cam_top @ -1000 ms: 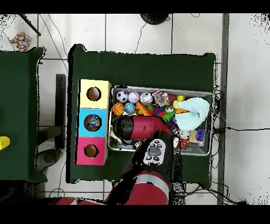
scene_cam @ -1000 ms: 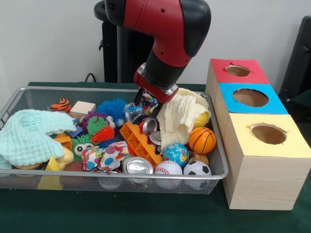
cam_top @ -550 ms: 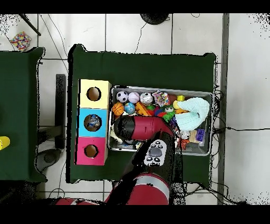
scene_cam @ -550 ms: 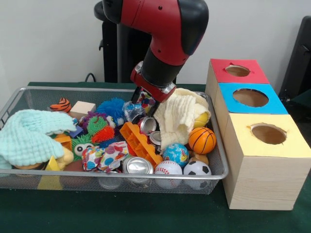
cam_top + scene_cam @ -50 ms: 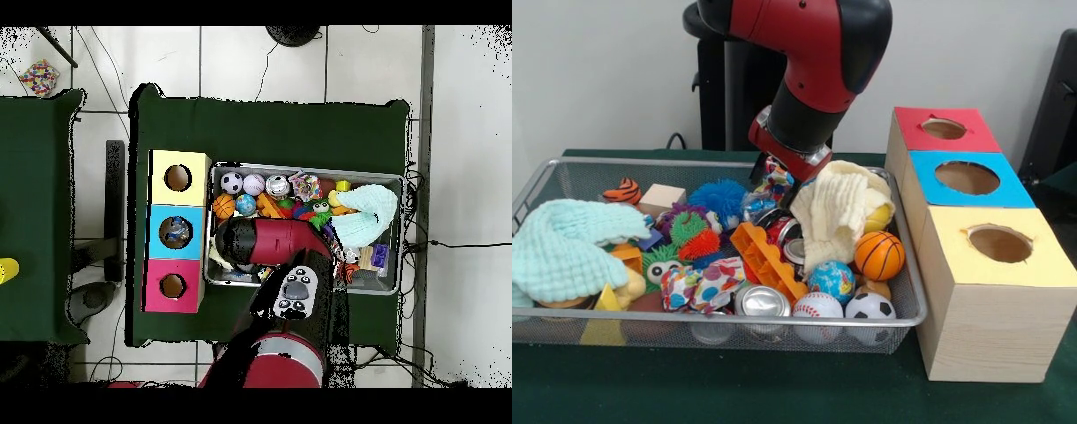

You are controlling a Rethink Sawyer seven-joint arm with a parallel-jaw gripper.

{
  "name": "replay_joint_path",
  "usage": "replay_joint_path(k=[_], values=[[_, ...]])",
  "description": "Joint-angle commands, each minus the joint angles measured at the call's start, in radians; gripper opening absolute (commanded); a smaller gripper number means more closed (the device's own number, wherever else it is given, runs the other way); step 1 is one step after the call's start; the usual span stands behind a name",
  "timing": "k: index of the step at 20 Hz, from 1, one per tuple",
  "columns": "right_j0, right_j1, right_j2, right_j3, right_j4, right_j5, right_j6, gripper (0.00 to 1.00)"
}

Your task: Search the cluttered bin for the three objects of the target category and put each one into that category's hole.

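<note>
The gripper [image 5: 774, 179] hangs low over the back right part of the wire bin [image 5: 565, 177], with a patterned bundle at its tips; whether it grips it, I cannot tell. A crushed can [image 5: 786, 235] lies just below, a cream cloth [image 5: 837, 212] beside it.

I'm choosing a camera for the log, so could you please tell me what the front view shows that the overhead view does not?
Only the front view shows the gripper low among the clutter beside the cream cloth, plus the crushed cans.

Only the overhead view shows something lying inside the blue box's hole.

Both show the wire bin, the three boxes, the basketball and the mint cloth.
</note>
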Motion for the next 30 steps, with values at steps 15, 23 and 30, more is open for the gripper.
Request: replay_joint_path(k=[15, 23, 30], values=[[-0.009, -0.069, 0.023, 0.075, 0.026, 0.138, 0.093, 1.00], [-0.020, -0.055, 0.019, 0.071, 0.007, 0.114, 0.092, 1.00], [-0.008, -0.023, 0.017, 0.052, 0.008, 0.099, 0.112, 1.00]])
